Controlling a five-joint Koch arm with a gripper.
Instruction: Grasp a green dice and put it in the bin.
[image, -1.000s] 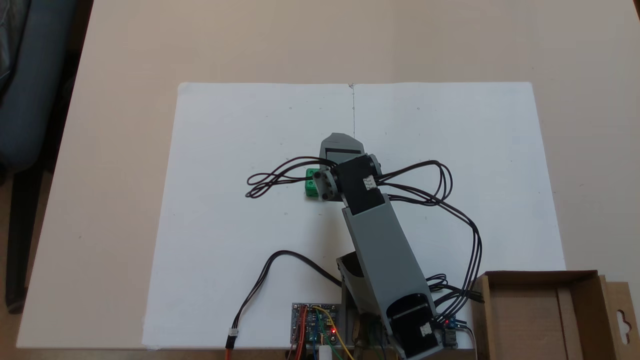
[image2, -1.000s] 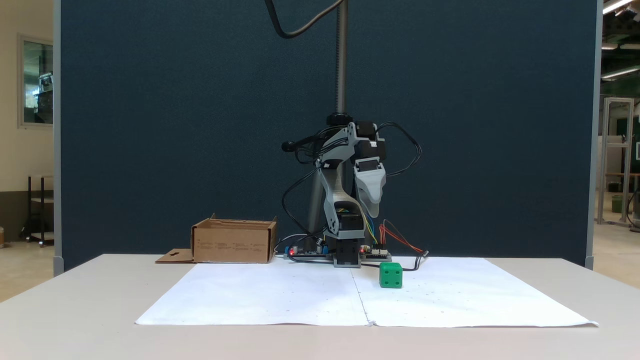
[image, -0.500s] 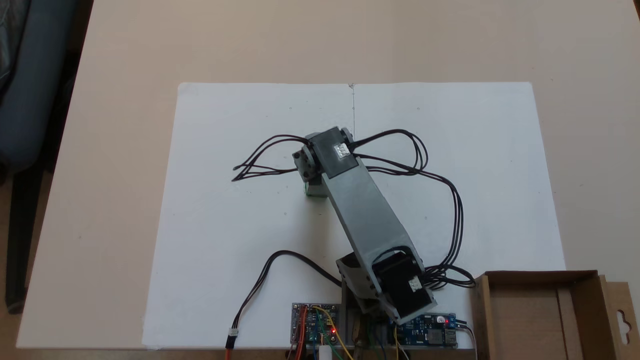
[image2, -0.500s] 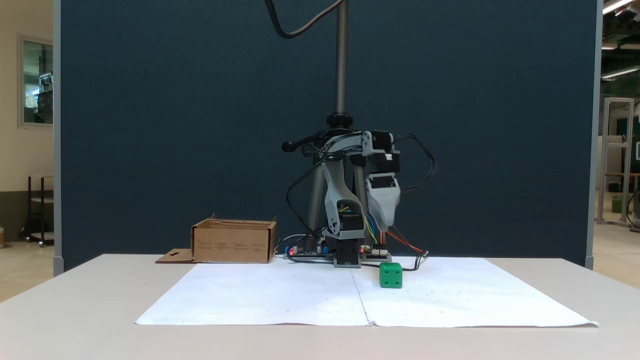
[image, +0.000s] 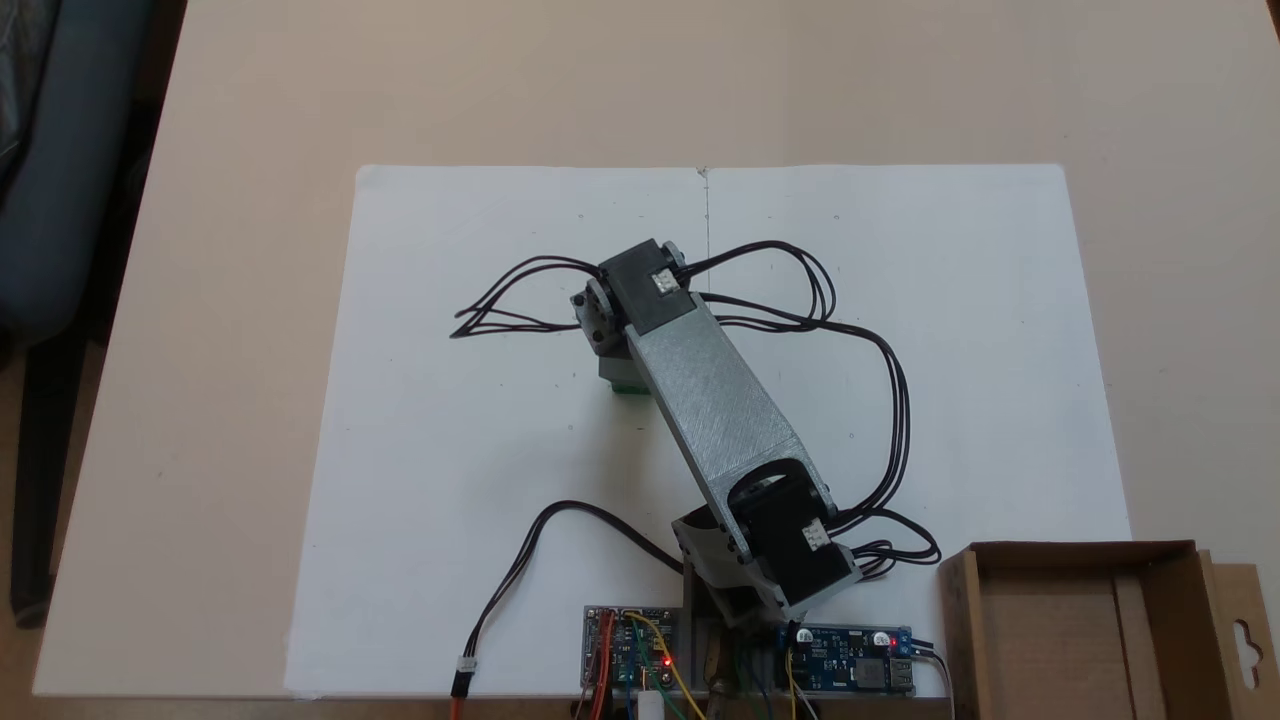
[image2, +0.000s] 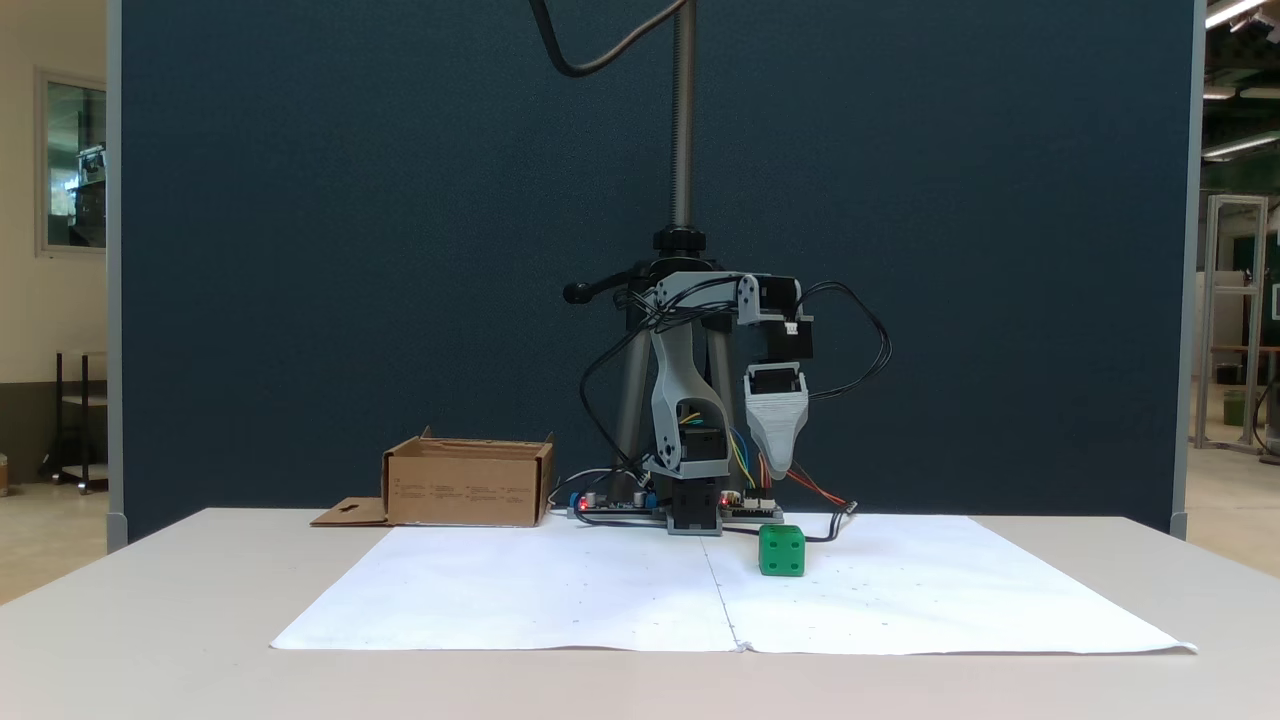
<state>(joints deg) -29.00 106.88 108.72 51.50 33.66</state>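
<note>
In a fixed view from the front, the grey claw (image2: 779, 470) hangs point-down directly above the small bright green plastic cube of a dice (image2: 781, 550), with clear air between tip and top face; I judge the coming move to be a straight descent. The dice sits on the white paper sheet (image2: 900, 600) on the worktop, well apart from the brown corrugated cardboard bin (image2: 468, 487). From above, the arm's grey link (image: 710, 390) covers the dice except for a green sliver (image: 628, 387), and shows the bin (image: 1165, 620) beside the base. Whether the claw is spread or pressed together I cannot tell.
</note>
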